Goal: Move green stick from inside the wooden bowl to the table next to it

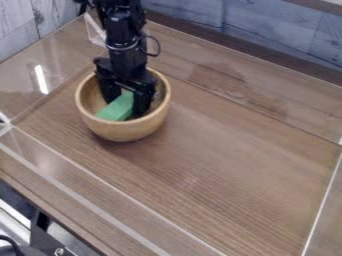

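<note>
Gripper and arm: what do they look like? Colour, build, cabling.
The arm is black all over, made of stacked blocky segments. The gripper is black too, a two-finger type with a wider body above and two straight fingers below it. A thin dark cable loops out beside the wrist. No markings or labels can be made out at this picture size.

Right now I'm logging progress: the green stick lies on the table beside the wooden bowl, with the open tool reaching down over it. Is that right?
Not quite. In the camera view the green stick lies inside the wooden bowl, not on the table beside it. The rest holds: the open tool reaches down over it.
</note>
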Controlling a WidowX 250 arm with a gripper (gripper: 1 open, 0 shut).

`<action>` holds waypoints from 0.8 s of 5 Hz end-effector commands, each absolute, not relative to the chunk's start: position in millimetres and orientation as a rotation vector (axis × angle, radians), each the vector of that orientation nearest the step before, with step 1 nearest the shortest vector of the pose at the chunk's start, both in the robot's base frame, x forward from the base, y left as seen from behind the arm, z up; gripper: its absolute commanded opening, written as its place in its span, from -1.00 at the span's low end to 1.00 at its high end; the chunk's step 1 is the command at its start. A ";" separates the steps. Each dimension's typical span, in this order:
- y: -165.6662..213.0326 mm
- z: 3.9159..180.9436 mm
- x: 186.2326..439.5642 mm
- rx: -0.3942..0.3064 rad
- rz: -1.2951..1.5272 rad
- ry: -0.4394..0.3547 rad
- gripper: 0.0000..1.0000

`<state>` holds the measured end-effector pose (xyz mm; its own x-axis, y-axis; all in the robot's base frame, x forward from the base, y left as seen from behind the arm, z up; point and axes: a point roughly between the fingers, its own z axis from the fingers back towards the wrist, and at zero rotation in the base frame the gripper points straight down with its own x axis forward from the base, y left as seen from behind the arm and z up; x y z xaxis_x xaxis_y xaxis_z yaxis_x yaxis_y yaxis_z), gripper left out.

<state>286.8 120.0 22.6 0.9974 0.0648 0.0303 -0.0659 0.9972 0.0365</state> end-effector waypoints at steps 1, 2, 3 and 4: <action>130.5 21.4 292.1 0.024 0.120 -0.039 1.00; 125.9 20.1 290.7 0.011 0.141 -0.033 1.00; 126.2 26.4 287.6 0.006 0.144 -0.035 -1.00; 137.3 30.8 292.1 -0.006 0.145 -0.039 -1.00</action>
<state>290.1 127.0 24.5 0.9920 0.1257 0.0139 -0.1255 0.9919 -0.0184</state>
